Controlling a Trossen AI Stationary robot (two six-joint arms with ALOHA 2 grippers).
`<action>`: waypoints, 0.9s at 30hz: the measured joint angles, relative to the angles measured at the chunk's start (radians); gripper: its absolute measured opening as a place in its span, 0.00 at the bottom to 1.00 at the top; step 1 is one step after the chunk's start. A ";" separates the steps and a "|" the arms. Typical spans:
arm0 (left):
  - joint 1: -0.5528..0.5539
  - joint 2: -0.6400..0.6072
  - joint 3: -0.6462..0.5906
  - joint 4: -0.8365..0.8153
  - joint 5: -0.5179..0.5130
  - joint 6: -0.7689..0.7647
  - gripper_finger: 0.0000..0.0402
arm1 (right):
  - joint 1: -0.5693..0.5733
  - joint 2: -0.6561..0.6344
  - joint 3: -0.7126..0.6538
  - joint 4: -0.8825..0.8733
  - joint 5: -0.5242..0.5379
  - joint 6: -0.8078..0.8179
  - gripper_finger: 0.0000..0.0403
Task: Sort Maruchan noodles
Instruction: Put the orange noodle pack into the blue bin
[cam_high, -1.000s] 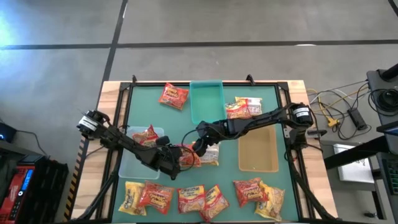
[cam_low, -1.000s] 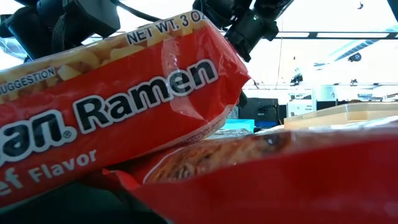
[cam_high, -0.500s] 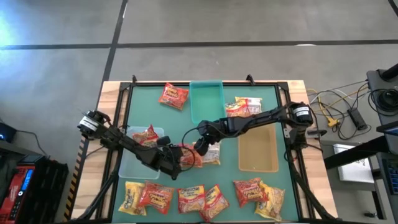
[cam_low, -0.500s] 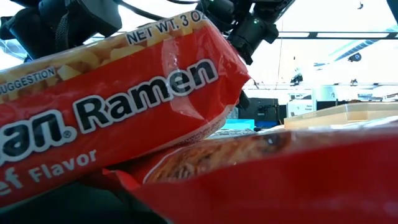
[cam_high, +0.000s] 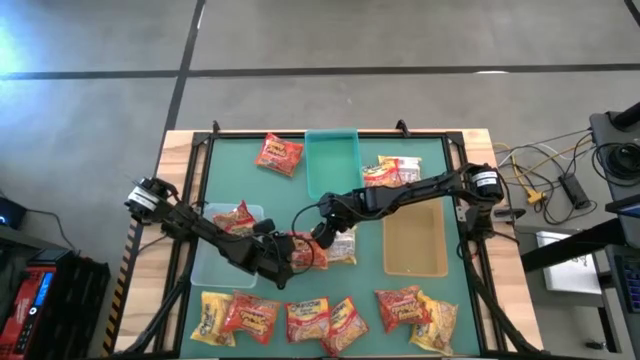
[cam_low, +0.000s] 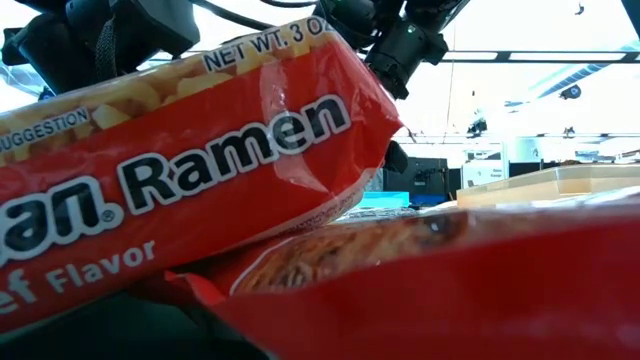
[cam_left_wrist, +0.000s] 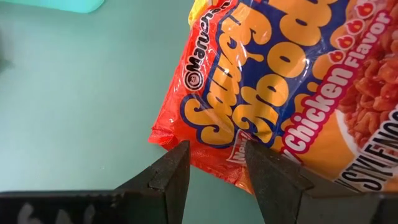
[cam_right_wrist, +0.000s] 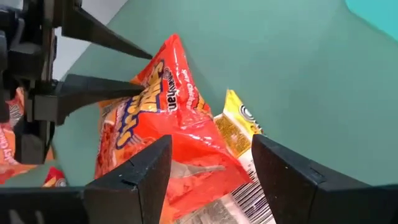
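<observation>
High view: green mat (cam_high: 290, 195) on a wooden table (cam_high: 180, 140), grey concrete floor around, cables and gear off to the right. Teal bin (cam_high: 332, 162) at the far middle, clear bin (cam_high: 215, 262) on the left with one packet inside, tan bin (cam_high: 415, 240) on the right. Row of noodles (cam_high: 325, 318) along the near edge, one red packet (cam_high: 280, 154) left of the teal bin, a pair right of it.

Mid-mat, between clear and tan bins: orange packet (cam_high: 308, 251) lying on a white-silver packet (cam_high: 340, 246). Left gripper (cam_high: 285, 262) at the orange packet's edge, fingers (cam_left_wrist: 169, 175) parted, straddling the packet's corner (cam_left_wrist: 186, 146), not clamped. Right gripper (cam_high: 322, 232) just above the same packet (cam_right_wrist: 165, 134), fingers (cam_right_wrist: 140, 174) spread wide, released, with the packet between and beyond them, the left arm's dark fingers reaching in from the far side.

Low view: mostly blocked by red ramen packets (cam_low: 200, 180) close to the lens; beyond, a bright room with ceiling lights, tan bin edge (cam_low: 560, 185), dark arm parts overhead.
</observation>
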 joint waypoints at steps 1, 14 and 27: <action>0.001 0.000 0.000 0.000 0.000 0.000 0.35 | -0.008 -0.003 0.001 -0.015 -0.025 0.000 0.52; 0.000 0.000 -0.016 0.025 -0.025 -0.006 0.35 | -0.127 -0.015 -0.008 -0.014 -0.216 0.073 0.54; 0.009 -0.002 -0.055 0.104 -0.037 -0.011 0.35 | -0.107 -0.015 -0.029 0.005 -0.260 0.106 0.74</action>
